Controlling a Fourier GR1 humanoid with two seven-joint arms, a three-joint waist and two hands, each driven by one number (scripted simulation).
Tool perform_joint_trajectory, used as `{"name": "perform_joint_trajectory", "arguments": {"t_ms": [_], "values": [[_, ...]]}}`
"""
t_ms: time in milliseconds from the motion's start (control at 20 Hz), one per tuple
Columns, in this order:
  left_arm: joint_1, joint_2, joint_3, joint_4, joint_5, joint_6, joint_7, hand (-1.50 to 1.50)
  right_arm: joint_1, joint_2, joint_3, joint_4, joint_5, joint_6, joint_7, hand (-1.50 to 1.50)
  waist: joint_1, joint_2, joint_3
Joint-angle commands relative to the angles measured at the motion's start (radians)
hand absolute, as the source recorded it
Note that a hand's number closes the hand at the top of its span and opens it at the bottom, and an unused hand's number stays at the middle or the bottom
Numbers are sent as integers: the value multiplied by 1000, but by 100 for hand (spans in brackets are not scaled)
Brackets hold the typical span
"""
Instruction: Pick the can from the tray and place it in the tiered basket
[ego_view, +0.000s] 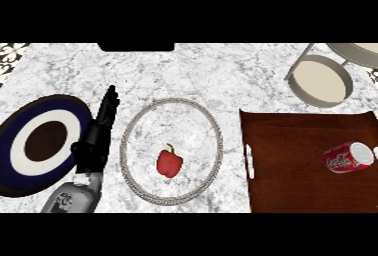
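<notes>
Right of my black left hand (96, 132): red pepper (169, 163) on a clear plate (136, 125), brown tray (295, 150), red can (347, 157).

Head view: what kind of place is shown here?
Probably a kitchen counter: a marbled worktop carries a clear plate with a red pepper, a brown tray with a can, and a tiered basket.

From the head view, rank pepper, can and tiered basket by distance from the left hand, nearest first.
From the left hand:
1. Pepper, just right, on the clear plate.
2. Can, upright on the tray's right edge.
3. Tiered basket, far right corner.
</notes>
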Motion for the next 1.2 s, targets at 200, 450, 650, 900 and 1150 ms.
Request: {"name": "perform_joint_trajectory", "arguments": {"t_ms": [200, 450, 650, 900, 1150], "values": [[-3, 1, 58, -13, -6, -46, 20, 0, -49, 102, 90, 1, 268, 10, -50, -150, 7, 2, 0], [35, -39, 34, -47, -53, -33, 39, 0, -37, 110, 58, -23, 332, 74, -181, -150, 0, 0, 0], [-12, -9, 91, -9, -25, -83, 28, 0, -8, 135, 153, 0, 561, -40, -327, -150, 2, 1, 1], [-30, -55, 71, -26, -86, -54, 61, 0, -28, 134, 71, 22, 575, -6, -322, -150, -2, 0, 0], [29, -48, 105, -53, -47, -112, 23, 0, 3, 163, 65, 110, 684, -77, -411, -150, -1, 0, 0]]}}
